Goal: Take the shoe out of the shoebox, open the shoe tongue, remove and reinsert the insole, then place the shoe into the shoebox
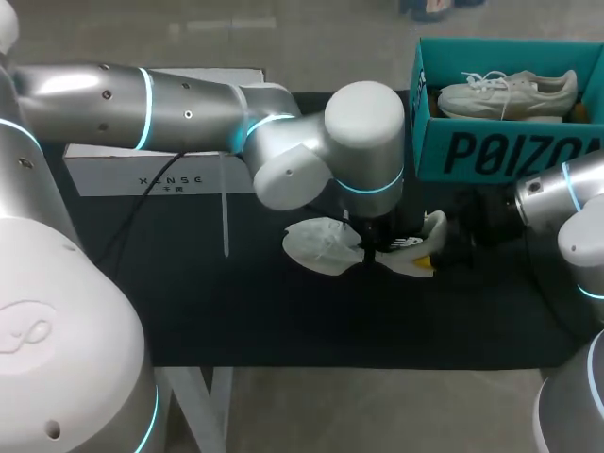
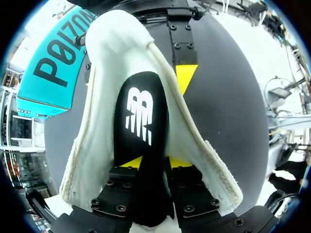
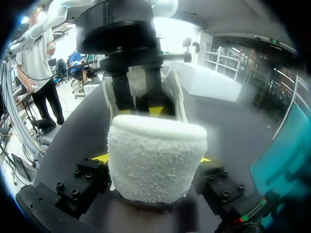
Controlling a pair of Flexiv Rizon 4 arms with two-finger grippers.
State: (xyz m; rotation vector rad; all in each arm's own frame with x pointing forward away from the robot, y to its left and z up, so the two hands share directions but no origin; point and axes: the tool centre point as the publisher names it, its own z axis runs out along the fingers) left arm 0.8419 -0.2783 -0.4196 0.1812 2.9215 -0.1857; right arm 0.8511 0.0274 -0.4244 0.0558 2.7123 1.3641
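Insole (image 2: 141, 121) step, I judge: left gripper (image 2: 154, 163) pinches it inside the shoe (image 2: 97, 107), right gripper (image 3: 153, 158) clamps the heel (image 3: 155, 141). Next needs a straight slide; shoebox (image 1: 491, 151) waits at one o'clock.

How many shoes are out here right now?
2. One white lace-up sneaker lies in the teal cardboard shoebox, far right. The other white shoe rests on the black table, right gripper clamping its heel, left gripper pinching its black insole. Others may be hidden.
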